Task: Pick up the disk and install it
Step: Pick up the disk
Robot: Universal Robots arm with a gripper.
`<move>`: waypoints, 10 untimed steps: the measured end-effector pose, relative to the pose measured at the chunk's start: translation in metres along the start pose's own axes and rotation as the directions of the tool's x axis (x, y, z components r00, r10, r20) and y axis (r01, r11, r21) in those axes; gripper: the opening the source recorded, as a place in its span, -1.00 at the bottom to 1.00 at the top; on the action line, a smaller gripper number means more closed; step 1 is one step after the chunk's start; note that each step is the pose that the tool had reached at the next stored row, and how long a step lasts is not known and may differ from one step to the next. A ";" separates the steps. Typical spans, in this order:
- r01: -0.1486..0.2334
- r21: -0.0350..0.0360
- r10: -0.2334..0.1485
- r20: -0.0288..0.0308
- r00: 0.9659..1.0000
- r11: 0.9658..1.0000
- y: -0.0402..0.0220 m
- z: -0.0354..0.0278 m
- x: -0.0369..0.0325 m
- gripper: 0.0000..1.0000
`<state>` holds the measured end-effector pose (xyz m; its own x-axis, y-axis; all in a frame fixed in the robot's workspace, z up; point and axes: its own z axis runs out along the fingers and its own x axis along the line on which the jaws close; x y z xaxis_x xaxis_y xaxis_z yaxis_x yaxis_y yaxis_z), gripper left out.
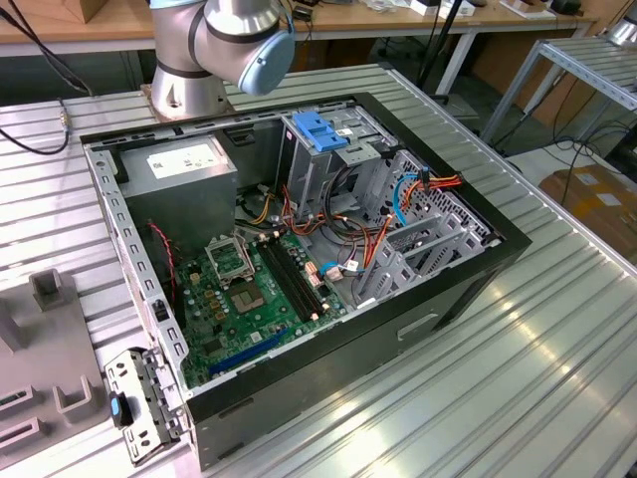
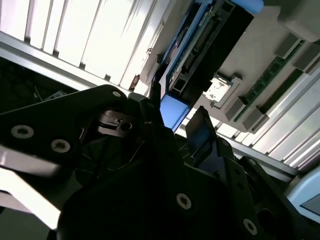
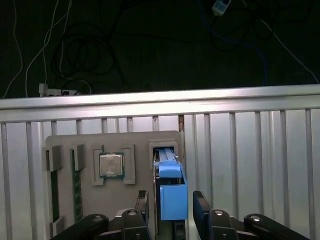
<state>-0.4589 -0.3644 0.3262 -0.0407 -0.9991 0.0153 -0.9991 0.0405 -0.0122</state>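
The disk [image 3: 172, 200] stands on edge in a slot of a grey holder plate [image 3: 140, 140], with its bright blue carrier rail facing the camera. In the first wrist view my gripper [image 3: 171, 206] is open, one black finger [image 3: 142, 200] on each side of the blue rail with a narrow gap on both sides. The second wrist view shows the same hold-off from below: the gripper [image 2: 177, 122] straddles the blue end of the disk [image 2: 172, 111], whose black body runs away behind it. In the exterior view the arm's base joint [image 1: 234, 40] stands behind the open computer case [image 1: 468, 289].
The case holds a tall grey cage with a blue handle [image 1: 320, 129], a grey box with a white sticker [image 1: 179, 164] and a green board [image 1: 249, 299]. The holder plate also carries a processor chip [image 3: 111, 165] and memory sticks [image 3: 77, 185]. The table's edge [image 3: 160, 100] lies just beyond.
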 end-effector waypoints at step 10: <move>0.035 0.001 -0.035 0.002 0.999 0.999 0.0054 0.0153 0.0028 -0.04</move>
<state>-0.4643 -0.3672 0.3109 -0.0060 -0.9999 0.0139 -0.9999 0.0059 -0.0123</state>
